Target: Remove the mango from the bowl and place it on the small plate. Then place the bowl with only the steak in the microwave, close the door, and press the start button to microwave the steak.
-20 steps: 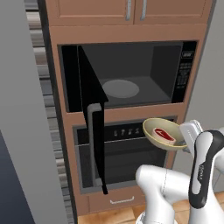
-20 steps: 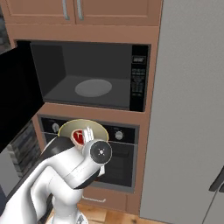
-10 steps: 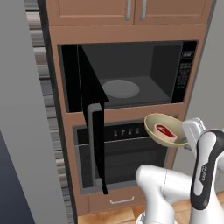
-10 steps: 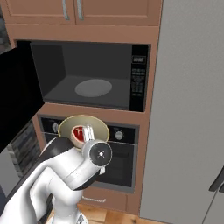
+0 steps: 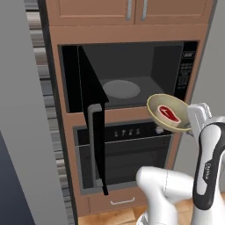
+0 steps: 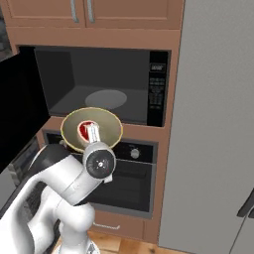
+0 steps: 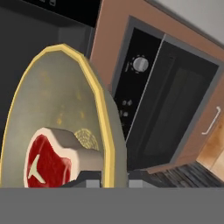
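My gripper (image 5: 188, 124) is shut on the right rim of the bowl (image 5: 158, 104), holding it tilted in the air in front of the microwave (image 5: 132, 66), just below its open cavity. The steak (image 5: 168, 114) lies alone in the bowl. From the right, the gripper (image 6: 93, 134) pinches the near rim of the bowl (image 6: 108, 126) over the steak (image 6: 83, 130). The hand view shows the bowl (image 7: 57, 100) edge-on with the steak (image 7: 46, 164) at the gripper (image 7: 111, 181). The door (image 5: 93, 110) stands swung open to the left. The mango and the small plate are out of view.
The grey turntable (image 5: 121, 89) lies inside the cavity, with the keypad strip (image 5: 186, 70) on the right. A black wall oven (image 5: 127, 154) sits below the microwave. A grey panel (image 6: 218, 124) stands right of it. Wooden cupboards (image 5: 132, 11) hang above.
The gripper has lifted the bowl with the steak upward, closer to the microwave opening. The door and base have not moved.
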Controlling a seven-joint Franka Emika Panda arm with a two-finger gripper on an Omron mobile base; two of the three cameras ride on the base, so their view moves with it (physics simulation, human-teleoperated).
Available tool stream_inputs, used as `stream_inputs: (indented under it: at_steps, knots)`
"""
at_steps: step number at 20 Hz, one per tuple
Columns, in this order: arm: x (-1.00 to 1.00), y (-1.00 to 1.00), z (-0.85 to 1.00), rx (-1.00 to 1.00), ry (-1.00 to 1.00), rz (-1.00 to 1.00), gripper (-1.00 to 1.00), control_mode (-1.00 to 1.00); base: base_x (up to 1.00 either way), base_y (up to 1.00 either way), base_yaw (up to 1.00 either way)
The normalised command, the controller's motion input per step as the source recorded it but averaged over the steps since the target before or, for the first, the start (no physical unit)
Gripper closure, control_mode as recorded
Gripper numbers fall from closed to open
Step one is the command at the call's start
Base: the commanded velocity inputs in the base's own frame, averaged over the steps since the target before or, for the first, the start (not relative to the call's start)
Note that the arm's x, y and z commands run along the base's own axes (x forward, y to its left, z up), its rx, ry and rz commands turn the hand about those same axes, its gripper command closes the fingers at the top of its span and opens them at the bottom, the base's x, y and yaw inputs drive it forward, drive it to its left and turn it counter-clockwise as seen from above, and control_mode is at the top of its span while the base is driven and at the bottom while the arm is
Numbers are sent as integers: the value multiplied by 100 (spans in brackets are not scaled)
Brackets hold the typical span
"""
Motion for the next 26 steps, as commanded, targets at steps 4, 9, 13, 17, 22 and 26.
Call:
stream_inputs:
  at_steps: [4,9,13,17,22,26]
  knots:
    - [11,11,66,0,0,-1,100,-100,0,0,0]
    - [31,46,27,0,0,-6,100,-100,0,0,0]
    - [73,41,0,0,0,-5,100,-100,0,0,0]
    - [77,14,0,0,0,-1,100,-100,0,0,0]
    - [67,7,0,0,0,0,100,-100,0,0,0]
    - [67,0,-1,0,6,0,100,-100,0,0,0]
